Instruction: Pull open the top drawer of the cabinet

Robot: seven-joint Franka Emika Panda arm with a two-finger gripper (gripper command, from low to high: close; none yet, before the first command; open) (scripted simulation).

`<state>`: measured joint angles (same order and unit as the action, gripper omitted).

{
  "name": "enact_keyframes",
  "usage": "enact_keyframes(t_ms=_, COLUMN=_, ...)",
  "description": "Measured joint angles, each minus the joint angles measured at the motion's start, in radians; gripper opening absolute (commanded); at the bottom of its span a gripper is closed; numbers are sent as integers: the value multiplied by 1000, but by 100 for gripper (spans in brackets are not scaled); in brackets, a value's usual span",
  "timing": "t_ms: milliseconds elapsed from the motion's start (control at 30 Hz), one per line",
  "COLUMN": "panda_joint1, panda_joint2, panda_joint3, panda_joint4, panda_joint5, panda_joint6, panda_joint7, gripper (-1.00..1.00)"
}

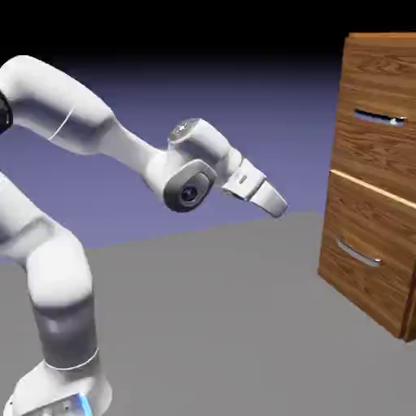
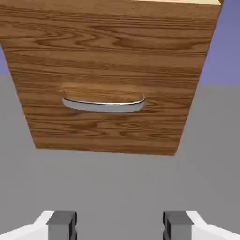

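Note:
The cabinet is a tall brown wood-grain box at the exterior view's right edge. Its top drawer looks closed, with a thin silver bar handle high on its front. My gripper hangs in the air well to the left of the cabinet and below that handle, touching nothing. In the hand view my gripper is open with nothing between its grey fingertips. That view faces the lower drawer and its silver handle; the top drawer is out of that view.
The lower drawer has a pale strip along its upper edge and its own bar handle. Grey table surface stretches between my arm and the cabinet's foot.

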<state>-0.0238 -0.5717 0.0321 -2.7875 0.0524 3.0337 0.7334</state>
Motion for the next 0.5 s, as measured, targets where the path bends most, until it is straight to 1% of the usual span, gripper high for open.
enact_keyframes(t_ms=500, panda_joint1=-446, panda_joint2=-22, panda_joint3=400, panda_joint4=280, panda_joint5=652, panda_joint6=-42, panda_joint7=-95, gripper=0)
